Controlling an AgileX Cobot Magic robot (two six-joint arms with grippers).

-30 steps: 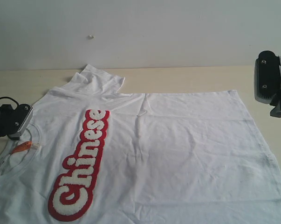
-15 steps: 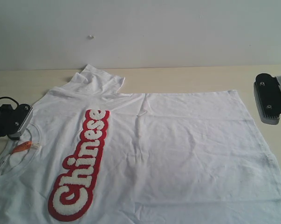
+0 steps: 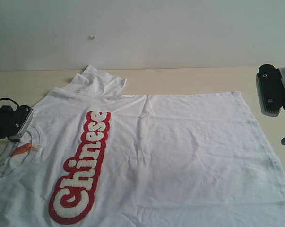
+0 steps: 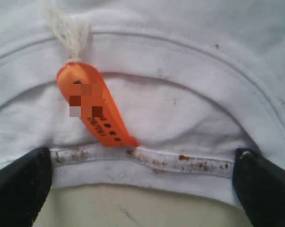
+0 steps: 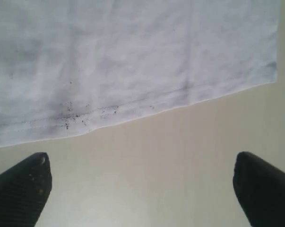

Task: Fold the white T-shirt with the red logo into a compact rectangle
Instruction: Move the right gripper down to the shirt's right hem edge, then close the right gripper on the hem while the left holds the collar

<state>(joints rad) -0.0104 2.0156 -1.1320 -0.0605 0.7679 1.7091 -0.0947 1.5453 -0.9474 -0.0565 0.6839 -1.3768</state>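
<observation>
The white T-shirt (image 3: 180,151) lies spread flat on the table, neck to the left and hem to the right. The red logo (image 3: 83,165) runs along its left part. One sleeve (image 3: 97,80) is bunched at the far edge. My left gripper (image 3: 5,147) hovers open over the ribbed collar (image 4: 180,165), whose stained edge spans the gap between the black fingertips (image 4: 19,187); the orange neck tag (image 4: 92,109) lies just beyond. My right gripper (image 3: 279,116) stands open over bare table beside the hem (image 5: 133,111), with nothing between its fingertips (image 5: 263,189).
The beige table (image 3: 189,78) shows as a strip behind the shirt and along its right side. A pale wall (image 3: 156,33) rises behind the table. The shirt's near part runs out of the exterior view at the bottom.
My right gripper has opened, dipped beside the hem, then come back up a little. The left gripper and the shirt have not moved.
</observation>
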